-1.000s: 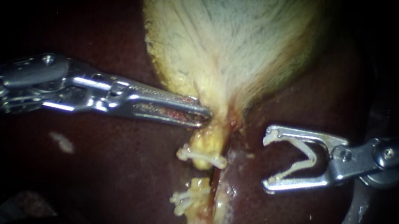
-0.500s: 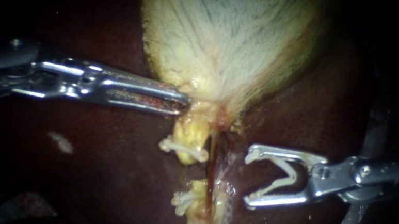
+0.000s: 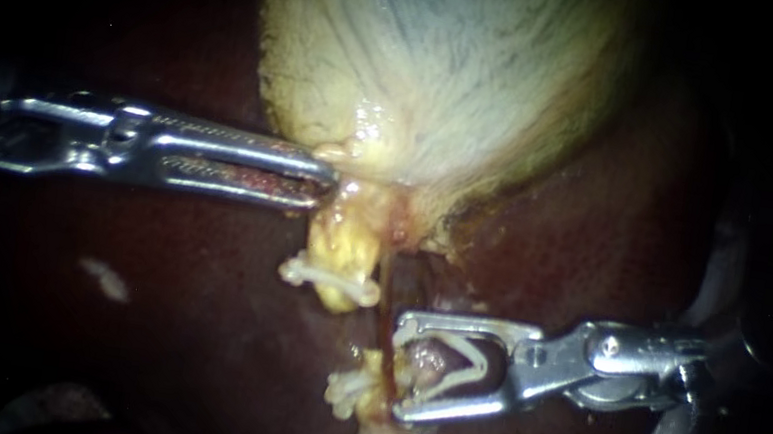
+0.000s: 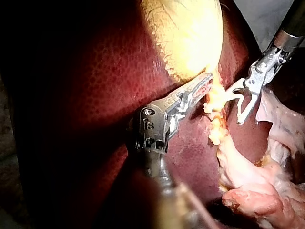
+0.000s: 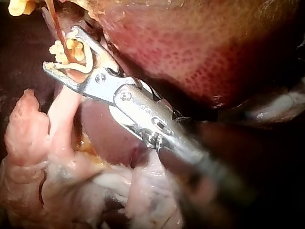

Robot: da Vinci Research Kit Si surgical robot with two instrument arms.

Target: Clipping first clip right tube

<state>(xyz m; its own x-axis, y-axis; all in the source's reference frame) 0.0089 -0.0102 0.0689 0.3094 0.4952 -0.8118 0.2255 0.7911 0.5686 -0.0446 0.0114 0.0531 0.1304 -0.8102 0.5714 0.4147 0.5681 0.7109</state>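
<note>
**Right instrument [image 3: 403, 369] holds an open clip [image 3: 484, 362] at the right tube [image 3: 391, 293], just below the gallbladder [image 3: 446, 84].**

Its jaws stand wide apart and grip the white clip from both sides. The clip's arms are spread and not yet squeezed. The thin dark red tube runs down from the gallbladder's narrow lower end and passes just in front of the jaw tips. The left instrument [image 3: 323, 178] has its long jaws pressed together on the yellow tissue [image 3: 348, 237] at the gallbladder's lower end, pinching it. Just below that pinch a fitted clip [image 3: 332, 282] crosses the yellow tissue. Farther from the gallbladder, the lower clips [image 3: 344, 390] sit just beside the right instrument's jaw tips. Dark liver [image 3: 190, 321] lies on both sides of the gallbladder.
</note>
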